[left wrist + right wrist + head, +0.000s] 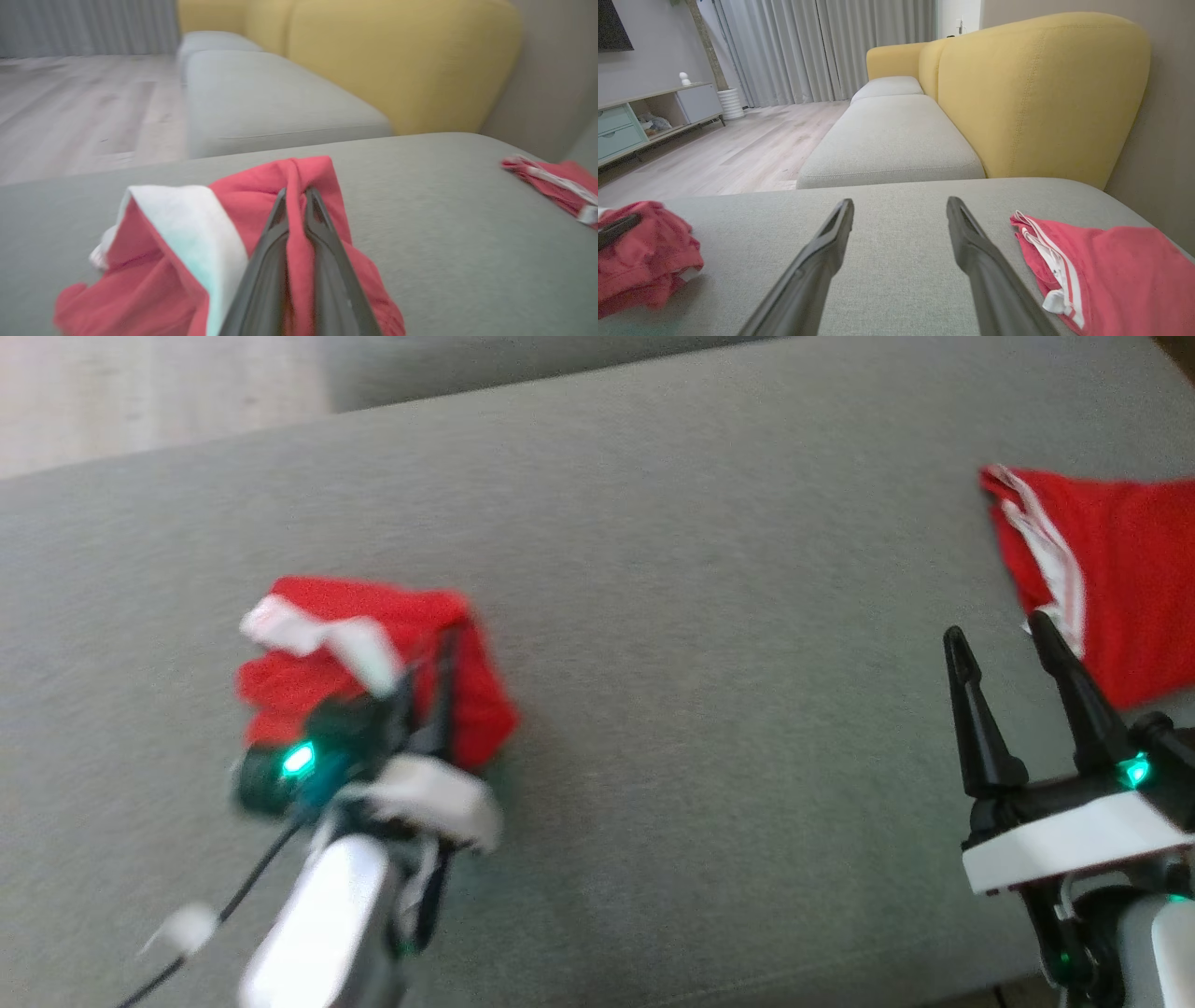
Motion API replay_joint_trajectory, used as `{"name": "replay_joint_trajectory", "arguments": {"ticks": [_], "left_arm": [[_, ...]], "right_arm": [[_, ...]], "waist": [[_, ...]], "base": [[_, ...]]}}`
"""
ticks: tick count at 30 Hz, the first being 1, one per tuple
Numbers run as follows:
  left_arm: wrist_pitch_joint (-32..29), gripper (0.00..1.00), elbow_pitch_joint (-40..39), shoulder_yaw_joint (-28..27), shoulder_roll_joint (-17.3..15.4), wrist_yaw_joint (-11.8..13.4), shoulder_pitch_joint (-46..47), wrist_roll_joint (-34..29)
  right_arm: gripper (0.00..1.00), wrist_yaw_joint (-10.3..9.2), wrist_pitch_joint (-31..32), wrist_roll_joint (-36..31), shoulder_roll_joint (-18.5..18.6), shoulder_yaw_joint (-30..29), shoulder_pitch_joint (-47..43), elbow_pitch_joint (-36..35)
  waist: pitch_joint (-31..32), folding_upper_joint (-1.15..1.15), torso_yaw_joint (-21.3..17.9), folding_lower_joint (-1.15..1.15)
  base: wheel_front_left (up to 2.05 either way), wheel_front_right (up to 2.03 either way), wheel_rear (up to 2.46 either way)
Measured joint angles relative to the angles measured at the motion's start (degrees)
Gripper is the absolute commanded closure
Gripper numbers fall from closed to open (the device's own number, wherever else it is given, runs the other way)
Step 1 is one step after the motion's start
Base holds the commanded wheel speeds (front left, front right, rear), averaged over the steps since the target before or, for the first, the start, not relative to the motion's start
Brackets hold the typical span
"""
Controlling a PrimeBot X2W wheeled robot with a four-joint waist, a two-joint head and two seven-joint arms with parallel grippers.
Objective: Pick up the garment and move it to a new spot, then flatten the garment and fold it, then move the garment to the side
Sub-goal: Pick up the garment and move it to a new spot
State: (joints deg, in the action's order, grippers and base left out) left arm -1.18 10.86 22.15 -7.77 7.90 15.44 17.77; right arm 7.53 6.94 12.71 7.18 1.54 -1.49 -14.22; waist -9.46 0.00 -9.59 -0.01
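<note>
Showing crumpled red garment (140,289), white band, pinched by left fingers (261,284)

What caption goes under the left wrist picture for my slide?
Left tool shut on a bunched red garment held just above the grey cushion.

Garment (289,691): soft red cloth, white trim. Seat cushion (700,709): matt grey weave. Floor (738,149): smooth pale wood.
</note>
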Motion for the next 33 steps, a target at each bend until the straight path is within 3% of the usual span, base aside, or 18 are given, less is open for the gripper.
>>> {"name": "replay_joint_trajectory", "arguments": {"ticks": [8,9,10,16,22,28,33], "left_arm": [[1.37,1.0,11.78,11.63,4.79,-6.79,10.29,-0.04],[1.52,0.72,13.32,13.06,4.9,-7.15,10.26,0.54],[2.07,0.0,14.69,14.24,4.92,-7.21,10.11,0.92],[7.9,0.0,16.27,18.75,4.88,-5.19,10.39,3.16],[13.18,0.0,11.95,18.04,3.76,-1.57,10.81,1.7],[15.03,0.0,4.35,10.11,-3.33,3.16,7.25,1.75],[15.63,0.0,-0.43,2.55,-9.45,4.54,1.38,3.24]], "right_arm": [[0.0,0.0,-1.77,1.03,-0.92,0.11,1.46,2.58],[0.0,0.0,-1.93,1.12,-1.01,0.14,1.46,2.86],[0.0,0.0,-2.11,1.43,-1.02,0.19,1.47,3.15],[0.0,0.0,-2.75,1.48,-1.3,-0.16,1.49,4.08],[0.0,0.0,-2.56,1.34,-1.29,-0.37,1.44,4.08],[0.0,0.0,-1.21,1.31,-1.24,-0.6,0.61,3.52],[0.0,0.0,0.02,0.84,-1.21,-0.89,0.24,2.4]], "waist": [[-3.14,0.0,-5.99,0.01],[-3.5,0.0,-6.52,0.01],[-3.85,0.0,-7.0,0.01],[-4.08,0.0,-7.17,0.01],[-2.52,0.0,-4.23,0.01],[-0.63,0.0,-0.15,0.01],[0.65,0.0,3.27,0.01]], "base": [[0.0,0.0,0.0],[0.0,0.0,0.0],[0.0,0.0,0.0],[0.0,0.0,0.0],[0.0,0.0,0.0],[0.0,0.0,0.0],[0.0,0.0,0.0]]}}
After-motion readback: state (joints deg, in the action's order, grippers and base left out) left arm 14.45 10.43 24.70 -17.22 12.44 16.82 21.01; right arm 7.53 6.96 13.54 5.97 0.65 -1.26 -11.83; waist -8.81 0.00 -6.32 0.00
